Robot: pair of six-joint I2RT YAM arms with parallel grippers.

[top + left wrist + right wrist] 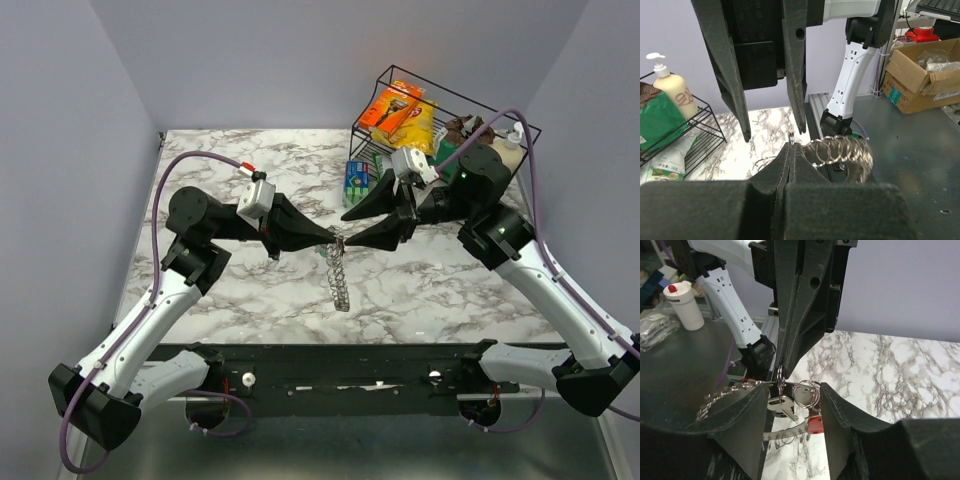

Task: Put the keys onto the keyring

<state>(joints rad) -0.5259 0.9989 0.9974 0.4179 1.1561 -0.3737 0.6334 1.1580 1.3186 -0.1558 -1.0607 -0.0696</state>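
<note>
Hanging chain-like silver keyring [339, 275], silver and red-headed keys [782, 407] attached, pinched in clenched left gripper [791, 147]; right gripper [792, 386] spread astride keys; pump bottle [675, 95] label illegible

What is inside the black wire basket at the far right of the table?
An orange package, a yellow bag and a pump bottle show. The right arm covers the lower part of the basket.

Between the parted black fingers of the right gripper [792, 390], silver keys [782, 408] and a red key head [814, 424], hanging from thin wire loops. Just above, the keyring [780, 376], pinched in the closed tips of the left gripper [782, 365], over a marble table [890, 365].
</note>
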